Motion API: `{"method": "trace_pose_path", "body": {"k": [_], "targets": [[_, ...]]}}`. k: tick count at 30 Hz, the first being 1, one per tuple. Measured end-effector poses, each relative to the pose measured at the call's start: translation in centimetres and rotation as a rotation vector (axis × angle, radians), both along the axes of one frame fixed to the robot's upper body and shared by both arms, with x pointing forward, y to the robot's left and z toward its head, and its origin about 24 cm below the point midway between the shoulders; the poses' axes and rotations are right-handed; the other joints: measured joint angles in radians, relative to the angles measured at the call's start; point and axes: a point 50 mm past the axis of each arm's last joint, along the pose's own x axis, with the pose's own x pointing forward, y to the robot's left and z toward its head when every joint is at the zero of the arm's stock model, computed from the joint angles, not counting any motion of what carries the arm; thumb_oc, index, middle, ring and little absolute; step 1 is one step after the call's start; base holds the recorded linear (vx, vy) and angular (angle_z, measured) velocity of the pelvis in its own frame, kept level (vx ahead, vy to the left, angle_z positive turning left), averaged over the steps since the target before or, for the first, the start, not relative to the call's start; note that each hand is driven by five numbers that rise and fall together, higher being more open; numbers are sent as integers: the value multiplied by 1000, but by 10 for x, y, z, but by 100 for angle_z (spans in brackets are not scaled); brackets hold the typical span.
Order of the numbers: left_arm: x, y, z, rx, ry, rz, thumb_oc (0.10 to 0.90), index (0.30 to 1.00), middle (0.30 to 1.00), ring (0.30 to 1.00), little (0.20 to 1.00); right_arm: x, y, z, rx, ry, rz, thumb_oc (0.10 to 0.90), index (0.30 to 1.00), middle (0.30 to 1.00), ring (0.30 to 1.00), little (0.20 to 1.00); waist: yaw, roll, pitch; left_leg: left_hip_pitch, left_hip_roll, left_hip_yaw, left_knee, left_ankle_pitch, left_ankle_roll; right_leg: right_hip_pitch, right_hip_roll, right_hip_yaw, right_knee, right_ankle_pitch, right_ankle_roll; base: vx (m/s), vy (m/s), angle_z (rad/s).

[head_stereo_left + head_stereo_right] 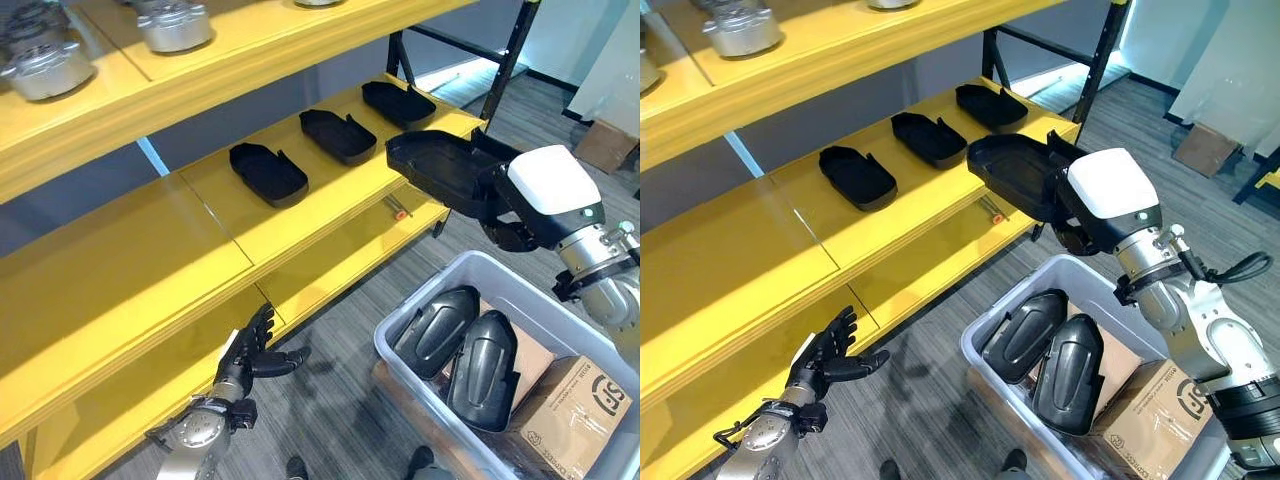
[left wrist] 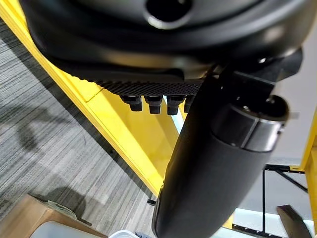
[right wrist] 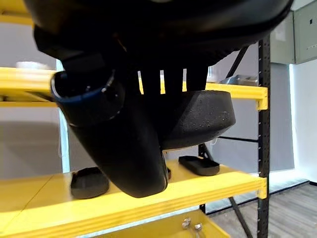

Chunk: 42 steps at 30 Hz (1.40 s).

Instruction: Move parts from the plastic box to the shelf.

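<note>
- Left eye view gives you the yellow shelf [image 1: 230,240] running across the frame, its middle board carrying three black parts [image 1: 268,173] in a row, well apart from one another.
- Your plastic box [image 1: 520,300] sits on a cardboard box at lower right, with two more dark parts [image 1: 437,330] leaning side by side inside it and a cardboard box [image 1: 575,405] tucked in next to them.
- Your right hand [image 1: 1080,225] has its fingers and thumb wrapped round a black part [image 1: 1012,172], holding it in the air just off the front edge of the middle board, beside the rightmost of the three.
- Your left hand [image 1: 250,358] hangs low by the bottom board, fingers spread and straight, holding nothing.
</note>
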Motion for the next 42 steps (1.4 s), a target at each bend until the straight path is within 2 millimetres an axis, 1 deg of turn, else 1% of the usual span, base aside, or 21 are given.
{"method": "trace_pose_path", "body": {"k": [1, 6, 8, 10, 11, 13, 14, 15, 16, 17, 18, 20, 21, 25, 26, 27, 28, 29, 30, 33, 42], "targets": [[-2, 1, -1, 3, 6, 5, 900, 1000, 1000, 1000, 1000, 0, 1, -3, 9, 13, 1, 400, 300, 300, 300, 300, 6, -14, -7, -5, -17, -1, 0, -6, 13, 2, -11, 2, -16, 13, 7, -20, 195, 9], [-4, 3, -3, 12, 16, 6, 900, 1000, 1000, 1000, 1000, 2, 4, -8, 46, 20, 2, 400, 300, 300, 300, 300, 8, -49, -26, -40, -70, -25, 8, -8, 41, 9, -59, -22, -41, 51, 33, -7, 230, 21], [-5, 4, -3, 19, 17, 4, 900, 1000, 1000, 1000, 1000, 2, 5, -10, 61, 21, 1, 400, 300, 300, 300, 300, 9, -56, -27, -47, -91, -40, 10, -5, 53, 16, -80, -29, -39, 66, 28, 6, 224, 35], [-4, 4, -2, 46, 13, -8, 900, 1000, 1000, 1000, 1000, 3, 5, -14, 70, 34, -5, 400, 300, 300, 300, 300, -2, -55, -27, -55, -109, -80, 18, -6, 64, 29, -101, -44, -30, 85, 7, 14, 274, 56], [-2, 4, -1, 53, 7, -13, 900, 1000, 1000, 1000, 1000, 3, 4, -17, 72, 46, -13, 400, 300, 300, 300, 300, -3, -54, -26, -57, -112, -97, 16, -3, 69, 29, -107, -36, -10, 93, -4, -3, 265, 53], [2, 3, 0, 55, 3, -18, 900, 1000, 1000, 1000, 1000, 2, 0, -20, 63, 62, -26, 400, 300, 300, 300, 300, -16, -53, -16, -70, -127, -107, 40, -1, 96, 24, -130, 43, 62, 98, -12, 44, 186, 78], [6, -1, -1, 57, 4, -34, 900, 1000, 1000, 1000, 1000, 0, -6, -28, 56, 96, -51, 400, 300, 300, 300, 300, -42, -27, -10, -40, -113, -133, 22, -17, 129, -36, -113, 234, 201, 49, 37, 99, 165, 81], [7, 2, 1, 69, -1, -31, 900, 1000, 1000, 1000, 1000, -1, -6, -30, 55, 104, -43, 400, 300, 300, 300, 300, -31, -25, -8, -30, -101, -141, 8, -15, 132, -68, -65, 296, 213, -8, 57, 102, 119, 64], [8, 3, 2, 74, -3, -30, 900, 1000, 1000, 1000, 1000, -2, -6, -31, 54, 106, -41, 400, 300, 300, 300, 300, -31, -26, -5, -23, -99, -150, -1, -13, 133, -80, -35, 305, 217, -37, 52, 109, 78, 36], [11, 4, 4, 85, -13, -39, 900, 1000, 1000, 1000, 1000, -7, -8, -35, 53, 120, -44, 400, 300, 300, 300, 300, -48, -24, 2, -15, -91, -181, -17, 1, 128, -84, 37, 300, 210, -76, 28, 110, 41, 82], [15, 3, 7, 90, -25, -52, 900, 1000, 1000, 1000, 1000, -13, -12, -38, 55, 130, -53, 400, 300, 300, 300, 300, -60, -39, 2, -18, -99, -217, -18, 2, 125, -78, 103, 293, 154, -78, 26, 105, 10, 90], [17, 0, 8, 82, -33, -57, 900, 1000, 1000, 1000, 1000, -18, -18, -38, 59, 127, -67, 400, 300, 300, 300, 300, -59, -56, 5, -23, -122, -242, -20, -6, 113, -35, 138, 291, 56, -106, -26, 79, -13, 62], [16, -4, 6, 77, -25, -74, 900, 1000, 1000, 1000, 1000, -20, -24, -41, 67, 135, -90, 400, 300, 300, 300, 300, -73, -48, 6, -35, -122, -266, -7, -13, 109, -24, 153, 326, 55, -114, -14, 57, -37, 62], [16, -11, 3, 79, -14, -106, 900, 1000, 1000, 1000, 1000, -21, -35, -46, 70, 159, -147, 400, 300, 300, 300, 300, -89, -51, 16, -32, -97, -305, -3, -5, 97, -36, 189, 440, 120, -112, -22, 47, -72, 30], [18, -12, 4, 77, -20, -106, 900, 1000, 1000, 1000, 1000, -21, -37, -46, 72, 157, -155, 400, 300, 300, 300, 300, -97, -45, 31, -12, -75, -327, -11, -1, 96, -92, 205, 469, 215, -133, -18, 54, -24, 19], [18, -10, 5, 82, -20, -102, 900, 1000, 1000, 1000, 1000, -22, -37, -47, 76, 160, -152, 400, 300, 300, 300, 300, -109, -46, 33, -13, -68, -333, -12, -1, 95, -93, 218, 497, 200, -145, -16, 95, -49, 38], [19, -6, 7, 94, -29, -97, 900, 1000, 1000, 1000, 1000, -24, -36, -46, 85, 158, -144, 400, 300, 300, 300, 300, -119, -78, 29, -13, -90, -342, -14, -4, 89, -44, 213, 504, 14, -95, -5, 109, -76, 44], [22, -6, 8, 86, -35, -84, 900, 1000, 1000, 1000, 1000, -23, -37, -43, 91, 147, -145, 400, 300, 300, 300, 300, -120, -86, 33, -11, -101, -347, -15, -10, 76, -22, 211, 501, -33, -64, -35, 101, -89, 31], [22, -8, 9, 77, -39, -80, 900, 1000, 1000, 1000, 1000, -23, -37, -42, 105, 138, -148, 400, 300, 300, 300, 300, -114, -79, 31, -17, -92, -343, -14, -11, 67, -10, 221, 499, -69, -42, -34, 88, -95, 6], [22, -9, 9, 70, -44, -78, 900, 1000, 1000, 1000, 1000, -22, -36, -41, 109, 131, -141, 400, 300, 300, 300, 300, -102, -75, 30, -4, -79, -333, -30, -10, 58, 14, 234, 501, -117, -22, -45, 108, -88, -6], [19, -5, 8, 55, -42, -44, 900, 1000, 1000, 1000, 1000, -21, -33, -38, 124, 132, -119, 400, 300, 300, 300, 300, -95, -70, 28, 17, -89, -326, -31, -10, 57, 82, 225, 496, -199, 4, -44, 38, -92, 4]]}}
